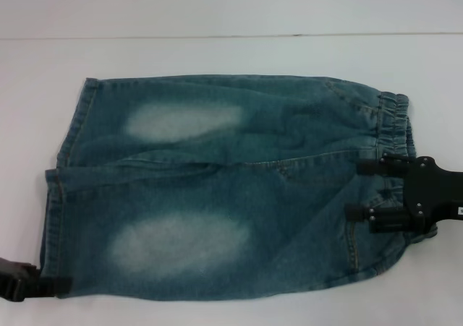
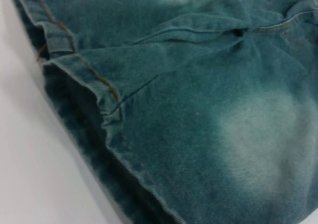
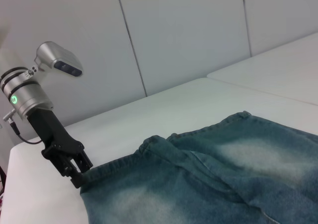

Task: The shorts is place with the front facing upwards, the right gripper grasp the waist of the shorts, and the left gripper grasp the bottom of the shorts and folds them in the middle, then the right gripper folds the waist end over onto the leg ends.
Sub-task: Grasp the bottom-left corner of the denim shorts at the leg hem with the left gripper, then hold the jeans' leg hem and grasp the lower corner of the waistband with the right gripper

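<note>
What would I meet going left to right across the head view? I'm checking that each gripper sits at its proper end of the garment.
Left gripper at the leg hem corner → faded blue denim shorts lying flat on the white table → black right gripper over the elastic waistband.

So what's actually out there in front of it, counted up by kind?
Denim shorts: 1, lying flat on the white table
Grippers: 2, the left gripper at the leg hem corner, the right gripper at the waist
Table: 1
Total: 4
</note>
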`<action>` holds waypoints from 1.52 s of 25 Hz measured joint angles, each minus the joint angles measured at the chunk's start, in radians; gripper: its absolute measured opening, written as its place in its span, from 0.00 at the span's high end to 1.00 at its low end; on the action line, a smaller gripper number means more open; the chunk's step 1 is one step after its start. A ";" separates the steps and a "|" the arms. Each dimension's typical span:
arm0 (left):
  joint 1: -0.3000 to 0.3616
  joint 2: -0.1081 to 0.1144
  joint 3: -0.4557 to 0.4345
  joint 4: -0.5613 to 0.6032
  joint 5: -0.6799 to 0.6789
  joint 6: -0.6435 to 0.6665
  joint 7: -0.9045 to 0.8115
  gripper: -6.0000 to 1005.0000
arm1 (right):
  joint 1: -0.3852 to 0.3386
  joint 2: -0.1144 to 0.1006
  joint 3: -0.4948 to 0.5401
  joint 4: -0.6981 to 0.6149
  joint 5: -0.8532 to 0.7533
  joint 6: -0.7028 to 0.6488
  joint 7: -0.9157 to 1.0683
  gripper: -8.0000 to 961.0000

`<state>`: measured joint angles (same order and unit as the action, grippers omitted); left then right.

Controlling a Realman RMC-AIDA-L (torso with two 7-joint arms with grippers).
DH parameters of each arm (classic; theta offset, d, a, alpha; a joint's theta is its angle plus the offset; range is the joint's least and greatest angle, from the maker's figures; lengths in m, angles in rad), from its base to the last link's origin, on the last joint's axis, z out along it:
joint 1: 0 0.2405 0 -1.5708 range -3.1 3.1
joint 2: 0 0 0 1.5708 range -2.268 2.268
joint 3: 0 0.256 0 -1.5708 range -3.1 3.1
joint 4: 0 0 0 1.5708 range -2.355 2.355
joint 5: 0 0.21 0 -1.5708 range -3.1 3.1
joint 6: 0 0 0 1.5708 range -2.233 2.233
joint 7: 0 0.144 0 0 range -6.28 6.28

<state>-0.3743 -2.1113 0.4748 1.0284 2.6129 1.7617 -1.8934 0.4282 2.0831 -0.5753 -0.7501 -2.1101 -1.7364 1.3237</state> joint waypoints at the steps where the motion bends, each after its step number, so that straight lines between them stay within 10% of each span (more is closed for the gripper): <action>1: -0.001 -0.001 -0.001 0.000 0.003 -0.006 -0.003 0.43 | 0.000 0.000 0.000 0.000 0.000 0.000 0.004 0.02; 10: -0.011 -0.002 -0.003 0.007 -0.002 -0.003 -0.013 0.62 | 0.003 -0.002 -0.002 0.000 0.002 0.000 0.032 0.02; 17: -0.018 -0.004 -0.007 0.008 -0.003 0.011 -0.029 0.99 | 0.005 -0.025 0.045 -0.001 0.022 -0.066 0.127 0.02; 30: -0.025 -0.033 -0.032 0.010 -0.007 0.003 -0.056 0.98 | -0.016 -0.162 0.170 -0.013 -0.029 -0.164 0.618 0.02; 38: -0.033 -0.041 -0.034 0.009 -0.008 -0.002 -0.055 0.98 | 0.006 -0.194 0.176 0.000 -0.176 -0.048 0.782 0.02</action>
<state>-0.4077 -2.1523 0.4404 1.0379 2.6046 1.7599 -1.9486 0.4337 1.8894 -0.3996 -0.7499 -2.2862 -1.7847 2.1054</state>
